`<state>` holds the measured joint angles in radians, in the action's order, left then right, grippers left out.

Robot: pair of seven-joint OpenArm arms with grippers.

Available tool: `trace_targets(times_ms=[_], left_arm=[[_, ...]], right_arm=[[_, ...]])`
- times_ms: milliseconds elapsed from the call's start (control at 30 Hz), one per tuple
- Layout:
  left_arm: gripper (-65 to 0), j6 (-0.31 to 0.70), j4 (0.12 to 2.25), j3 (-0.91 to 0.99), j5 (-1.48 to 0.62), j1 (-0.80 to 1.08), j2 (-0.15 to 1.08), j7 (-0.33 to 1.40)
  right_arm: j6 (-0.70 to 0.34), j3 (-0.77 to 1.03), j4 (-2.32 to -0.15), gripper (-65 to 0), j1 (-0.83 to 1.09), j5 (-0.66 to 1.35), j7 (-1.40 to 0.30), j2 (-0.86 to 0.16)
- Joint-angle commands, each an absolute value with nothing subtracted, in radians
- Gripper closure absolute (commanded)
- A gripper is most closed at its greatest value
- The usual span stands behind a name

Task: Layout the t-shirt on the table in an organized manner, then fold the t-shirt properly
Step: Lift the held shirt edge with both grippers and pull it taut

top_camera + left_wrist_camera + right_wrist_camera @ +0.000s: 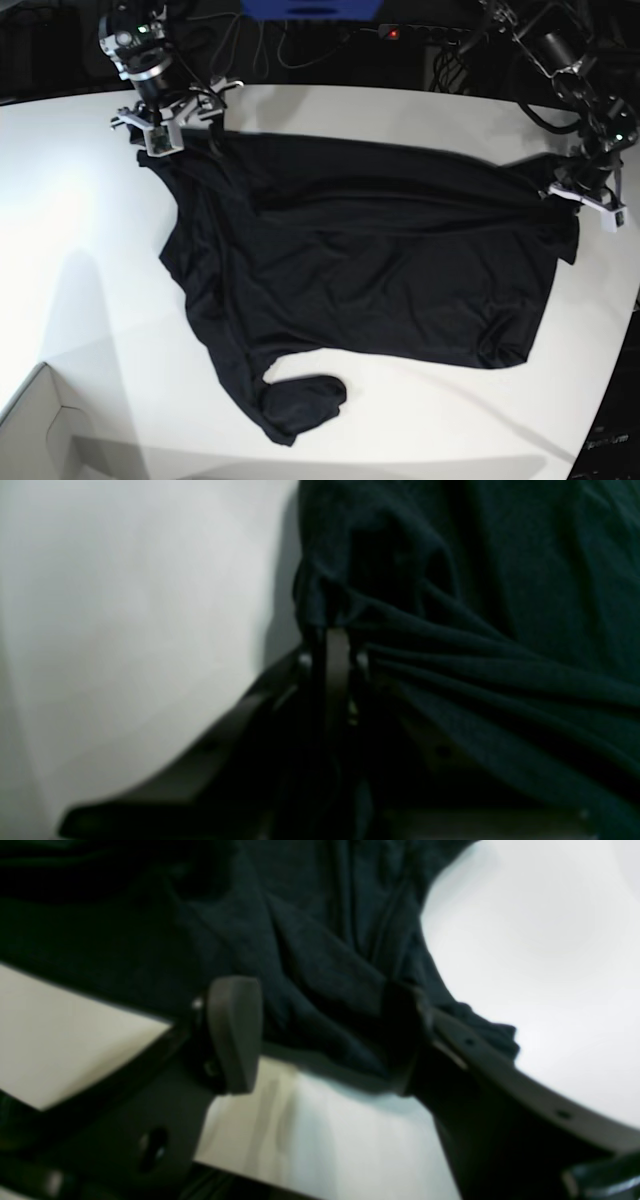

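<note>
- The t-shirt (370, 260) lay spread across the middle of the table (80, 230), black, wrinkled, with long creases running across the body.
- One sleeve (300, 400) trailed toward the near edge of the table and ended in a bunched cuff.
- Left gripper (332, 630) sat at the shirt's edge on the base view's right (572, 190). Its jaws were pressed together with a gather of black cloth pinched between them; folds fanned out from the pinch point in the left wrist view.
- Right gripper (320, 1030) stood at the far corner of the shirt on the base view's left (165, 125). Its jaws were spread wide, one pad (235, 1032) on either side of a hanging fold; the cloth lay between them without being clamped.
- In the right wrist view the shirt's edge (490, 1035) passed behind the outer finger, with white table below.
- A white cardboard box corner (35, 430) showed at the near left of the base view, well apart from the shirt.
- Cables (300, 50) ran along the dark far side behind the table.
</note>
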<state>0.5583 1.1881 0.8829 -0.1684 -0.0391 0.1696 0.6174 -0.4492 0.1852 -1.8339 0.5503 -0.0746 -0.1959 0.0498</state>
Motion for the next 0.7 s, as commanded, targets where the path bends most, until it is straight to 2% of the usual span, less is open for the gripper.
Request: trace_targets(times_ms=[0, 400, 467, 533, 633, 667], left_arm=[[0.0, 0.555, 1.198, 0.888, -0.151, -0.039, 0.191, 0.636], [0.0, 0.555, 1.198, 0.888, -0.151, -0.039, 0.196, 0.636], [0.0, 0.555, 1.198, 0.888, -0.151, -0.039, 0.197, 0.636], [0.0, 0.555, 1.198, 0.888, -0.151, -0.039, 0.197, 0.636], [0.0, 0.555, 1.204, 0.888, -0.151, -0.027, 0.197, 0.636], [0.0, 0.555, 1.224, 0.888, -0.153, -0.016, 0.197, 0.636]], right_arm=[[-0.452, 0.180, -1.837, -39.6, 0.559, -0.067, -0.170, 0.045], [-0.452, 0.180, -1.698, -38.5, 0.478, -0.068, -0.170, 0.021], [-0.452, 0.179, -1.690, -33.1, 0.478, -0.068, -0.170, 0.007], [-0.452, 0.177, -1.693, -21.8, 0.484, -0.068, -0.170, -0.012], [-0.453, 0.186, -1.696, -1.2, 0.496, -0.065, -0.170, -0.018], [-0.453, 0.188, -1.696, 0.0, 0.506, -0.065, -0.170, -0.019]])
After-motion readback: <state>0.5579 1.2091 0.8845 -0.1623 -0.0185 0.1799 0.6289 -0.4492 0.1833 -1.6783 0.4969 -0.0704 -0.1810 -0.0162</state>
